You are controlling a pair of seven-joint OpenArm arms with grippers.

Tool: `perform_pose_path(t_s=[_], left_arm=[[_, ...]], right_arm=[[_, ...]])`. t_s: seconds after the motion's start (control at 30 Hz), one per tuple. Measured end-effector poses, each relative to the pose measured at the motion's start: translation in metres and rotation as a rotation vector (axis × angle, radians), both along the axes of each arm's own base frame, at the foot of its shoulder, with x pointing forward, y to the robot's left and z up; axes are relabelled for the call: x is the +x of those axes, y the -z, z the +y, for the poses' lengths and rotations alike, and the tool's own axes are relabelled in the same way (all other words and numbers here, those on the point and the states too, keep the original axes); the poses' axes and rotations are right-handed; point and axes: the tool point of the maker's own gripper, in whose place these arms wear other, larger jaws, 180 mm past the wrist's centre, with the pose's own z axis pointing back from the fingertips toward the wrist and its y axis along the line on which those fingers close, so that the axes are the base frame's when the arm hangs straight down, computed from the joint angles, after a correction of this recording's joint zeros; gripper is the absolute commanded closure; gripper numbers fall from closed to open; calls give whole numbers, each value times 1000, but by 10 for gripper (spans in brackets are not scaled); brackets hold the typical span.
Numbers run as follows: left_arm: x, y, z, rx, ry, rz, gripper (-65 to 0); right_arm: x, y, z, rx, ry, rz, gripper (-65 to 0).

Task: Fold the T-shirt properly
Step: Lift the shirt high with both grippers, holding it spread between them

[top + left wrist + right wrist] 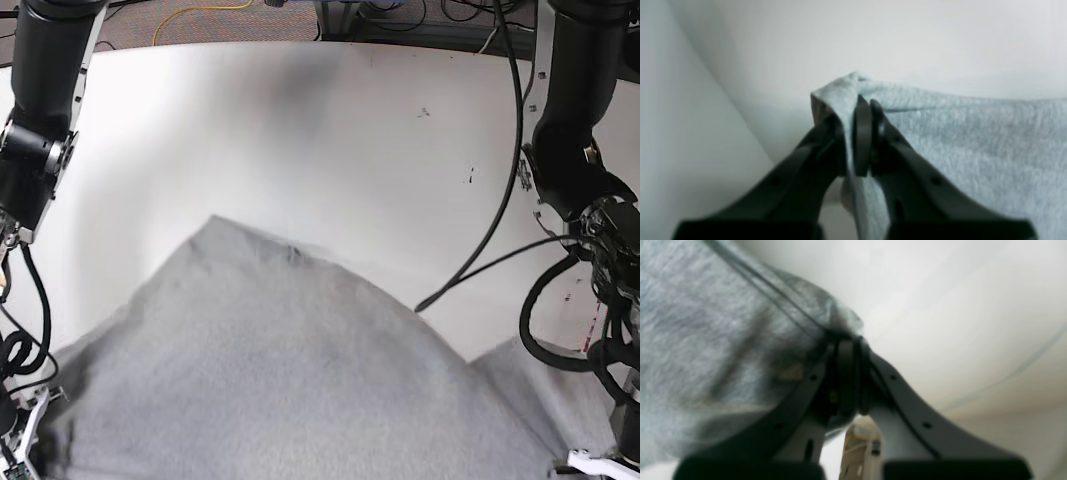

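Each gripper, left gripper (pixel 863 100) and right gripper (pixel 850 341), pinches an edge of the T-shirt (pixel 290 370). It hangs lifted over the counter (pixel 330 140); no neat fold is visible yet.

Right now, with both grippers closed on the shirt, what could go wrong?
1. The left gripper pinches only a small bunched corner of the shirt; a pull may slip it out.
2. The right gripper also holds near the edge, so one side could drop.
3. In the base view the shirt hangs wrinkled over the table, so a fold might come out uneven.
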Motion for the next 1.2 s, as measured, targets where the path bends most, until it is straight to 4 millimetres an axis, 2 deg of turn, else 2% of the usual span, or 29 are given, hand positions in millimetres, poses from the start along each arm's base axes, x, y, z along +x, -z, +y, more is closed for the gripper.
perform_pose_path(t_s=[0.17, 0.3, 0.47, 0.57, 0.73, 0.83, 1.0, 1.2], left_arm=[[-12, -46, -7, 34, 6, -103, 0], [-20, -71, -17, 75, 17, -160, 0], [-23, -80, -20, 85, 13, -172, 0], [-22, -80, -21, 87, 15, -170, 0], [-21, -77, -20, 86, 12, -162, 0], [-18, -68, -17, 81, 9, -140, 0], [-5, -35, -21, 84, 25, -57, 0], [7, 14, -20, 74, 29, 61, 0]], right_arm=[[-1, -49, 0, -53, 19, -65, -2], [-5, -94, 3, -111, 28, -142, -2], [-10, -129, 9, -181, 32, -191, -2], [-11, -142, 16, -208, 20, -211, -2], [-14, -145, 14, -212, 21, -218, -2], [-15, -144, 10, -216, 30, -210, -2], [-18, -133, -3, -230, 55, -182, -2], [-25, -97, -12, -221, 62, -133, -2]])
